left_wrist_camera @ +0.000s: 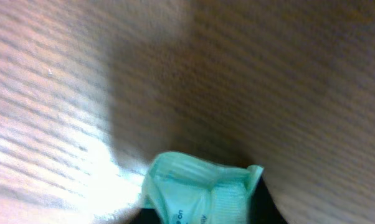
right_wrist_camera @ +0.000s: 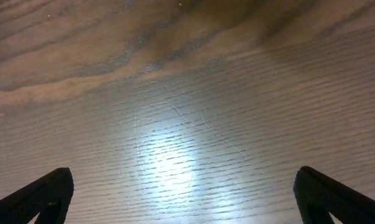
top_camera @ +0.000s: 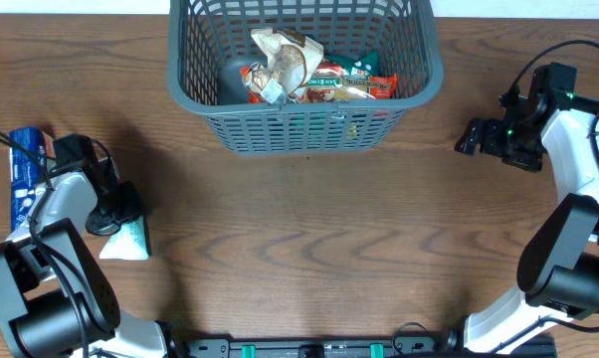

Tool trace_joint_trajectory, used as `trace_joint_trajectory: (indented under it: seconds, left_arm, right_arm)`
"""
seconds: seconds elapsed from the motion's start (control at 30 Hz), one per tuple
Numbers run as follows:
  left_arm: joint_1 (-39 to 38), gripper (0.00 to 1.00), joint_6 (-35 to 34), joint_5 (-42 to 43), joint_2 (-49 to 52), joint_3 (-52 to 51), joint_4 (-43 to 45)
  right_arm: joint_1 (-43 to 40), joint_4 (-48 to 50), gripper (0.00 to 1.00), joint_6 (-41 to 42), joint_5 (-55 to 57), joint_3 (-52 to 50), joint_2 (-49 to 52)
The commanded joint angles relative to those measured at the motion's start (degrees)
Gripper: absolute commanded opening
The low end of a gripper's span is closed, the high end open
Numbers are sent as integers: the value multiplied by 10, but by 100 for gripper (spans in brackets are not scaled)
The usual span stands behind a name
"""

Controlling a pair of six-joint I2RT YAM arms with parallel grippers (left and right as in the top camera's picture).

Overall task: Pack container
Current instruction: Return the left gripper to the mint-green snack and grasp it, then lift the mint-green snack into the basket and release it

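Observation:
The container [top_camera: 427, 82] is a dark grey lattice basket at the top middle, holding several snack packets [top_camera: 309, 75]. My left gripper [top_camera: 108, 215] is low at the table's left side, shut on a mint green packet [top_camera: 128, 242]. In the left wrist view the green packet [left_wrist_camera: 200, 193] fills the space between the jaws, with dark fingers close on either side. My right gripper [top_camera: 469, 137] is open and empty over bare wood to the right of the container; its fingertips [right_wrist_camera: 181, 196] stand wide apart.
A blue and white packet [top_camera: 25, 177] lies at the far left edge, beside my left arm. Cables run by both arms. The wooden table [top_camera: 309, 249] fills the middle and front.

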Motion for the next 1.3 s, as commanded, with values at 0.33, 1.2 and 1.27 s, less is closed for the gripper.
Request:
trace_joint_trajectory:
  seconds: [0.33, 1.2, 1.27]
  left_arm:
    - [-10, 6, 2, 92, -81, 258, -248]
    - [-418, 6, 397, -7, 19, 633, -106]
    - [-430, 6, 411, 2, 47, 633, -94]
  right_arm:
    - [4, -1, 99, -9, -1, 0, 0]
    - [4, -5, 99, -9, -1, 0, 0]
    - [4, -7, 99, -9, -1, 0, 0]
